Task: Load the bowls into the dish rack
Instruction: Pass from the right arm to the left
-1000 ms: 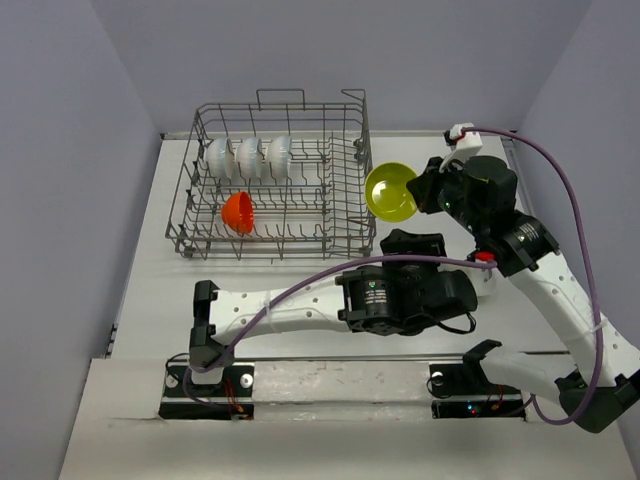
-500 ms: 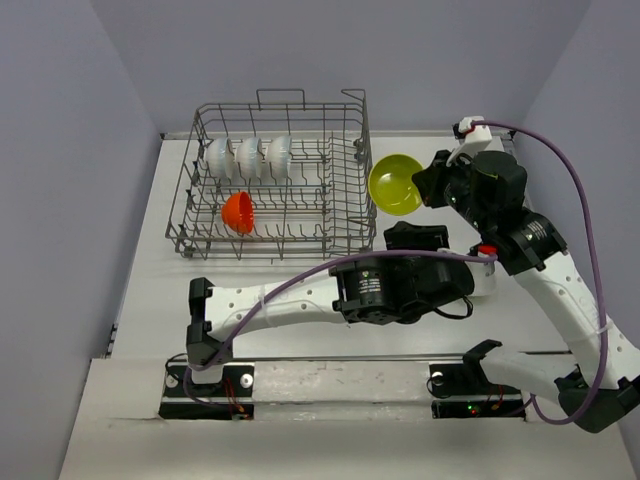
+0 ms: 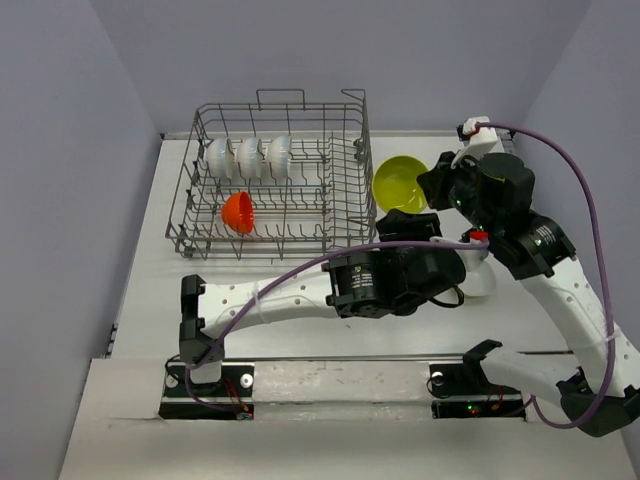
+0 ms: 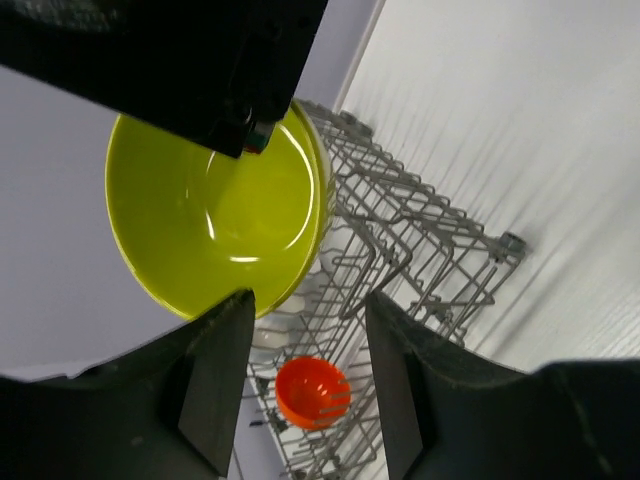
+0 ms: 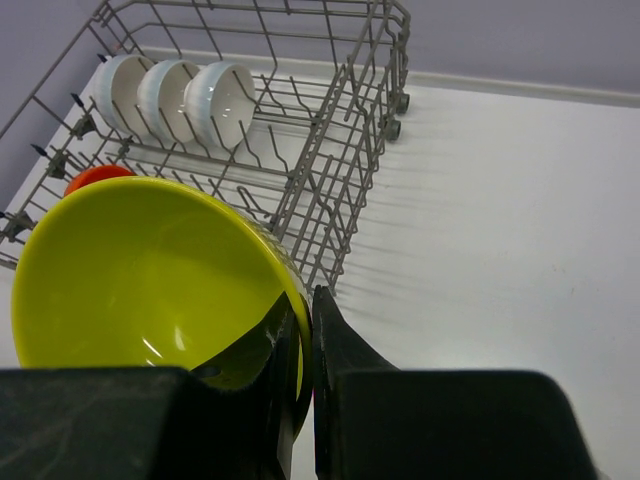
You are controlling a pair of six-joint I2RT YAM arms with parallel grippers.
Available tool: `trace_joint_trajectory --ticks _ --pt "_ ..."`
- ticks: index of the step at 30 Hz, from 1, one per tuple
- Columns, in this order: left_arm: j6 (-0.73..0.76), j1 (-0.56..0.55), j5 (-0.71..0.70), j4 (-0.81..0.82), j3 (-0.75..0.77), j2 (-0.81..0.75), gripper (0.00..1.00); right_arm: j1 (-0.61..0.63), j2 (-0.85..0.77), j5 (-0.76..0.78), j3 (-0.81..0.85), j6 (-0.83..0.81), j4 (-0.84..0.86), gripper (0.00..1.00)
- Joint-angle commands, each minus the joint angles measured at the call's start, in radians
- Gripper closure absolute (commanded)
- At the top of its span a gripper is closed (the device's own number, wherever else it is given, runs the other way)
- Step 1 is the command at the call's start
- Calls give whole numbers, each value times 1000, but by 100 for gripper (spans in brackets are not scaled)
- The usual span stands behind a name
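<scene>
Right claw [image 5: 305, 312] pinches the rim of the yellow-green bowl [image 5: 140, 270], with one finger inside it and one outside. A second ago the bowl faced the top camera less squarely. It now sits flatter and a little farther back, and it hangs over the bench [image 3: 150, 270] just off the right side of the dish rack [image 3: 366, 170], toward the bench's far right corner.

The left claw [image 4: 305, 350] is spread with nothing between its fingers. It has swung in closer, just on the near side of the bowl. The three white bowls [image 3: 248, 158] in the back row of the rack and the orange bowl [image 3: 238, 212] at its front left have not shifted.

From above, the left claw is mostly buried under its own wrist. In its wrist view, the dark body of the right arm [image 4: 180, 60] cuts off the top edge of the bowl. In the right wrist view, only a sliver of the orange bowl shows behind the yellow-green one. A block of print on the left arm is too small to read.
</scene>
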Motion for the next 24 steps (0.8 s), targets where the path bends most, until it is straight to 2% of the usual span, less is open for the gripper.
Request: trace_joint_trajectory --ticks 1,16,24 --pt "-6 32 -60 82 -4 -38 40 28 -45 36 65 -27 5 99" --pt "72 25 -110 149 -3 -10 40 28 1 -46 83 -40 -18 99" --pt "77 31 -101 160 -14 -15 45 28 12 -111 94 -46 -35 99"
